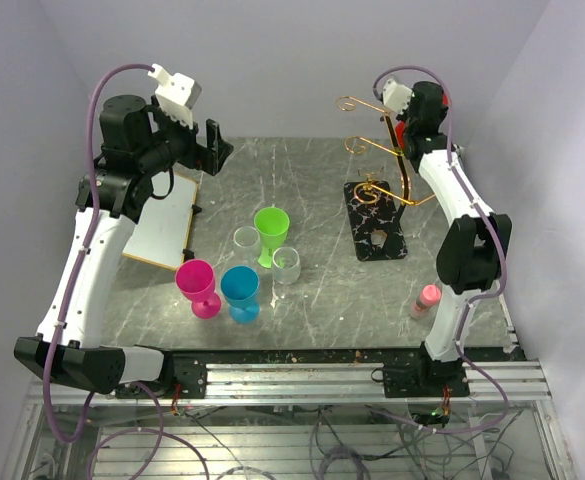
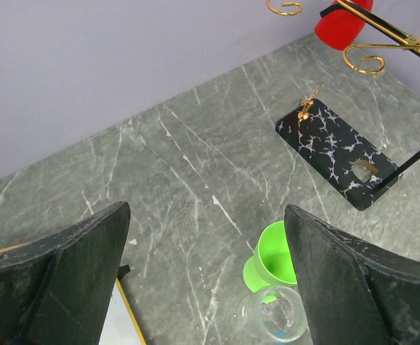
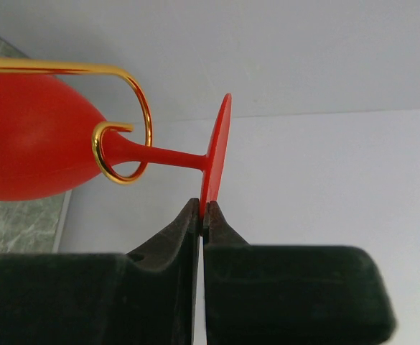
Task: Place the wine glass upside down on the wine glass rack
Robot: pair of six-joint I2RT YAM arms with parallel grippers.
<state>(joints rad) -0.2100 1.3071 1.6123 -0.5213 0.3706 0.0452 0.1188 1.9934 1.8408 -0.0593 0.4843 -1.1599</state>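
Note:
The wine glass rack [image 1: 376,148] is a gold wire stand on a black marbled base [image 1: 375,220] at the back right. My right gripper [image 3: 204,212] is shut on the rim of the foot of a red wine glass [image 3: 30,144]. The glass's stem [image 3: 168,155] passes through a gold curled arm [image 3: 146,126] of the rack. In the top view the right gripper [image 1: 412,112] is high beside the rack's upper arms, with the red glass [image 1: 402,135] mostly hidden. My left gripper [image 2: 206,215] is open and empty, raised over the back left [image 1: 215,148]. The left wrist view shows the rack base [image 2: 337,151] and the red glass [image 2: 339,25].
A green glass [image 1: 271,232], a pink glass [image 1: 198,285], a blue glass [image 1: 240,290] and two clear glasses [image 1: 246,240] [image 1: 286,264] stand mid-table. A white board [image 1: 162,225] lies at the left. A small pink bottle [image 1: 427,298] stands by the right arm.

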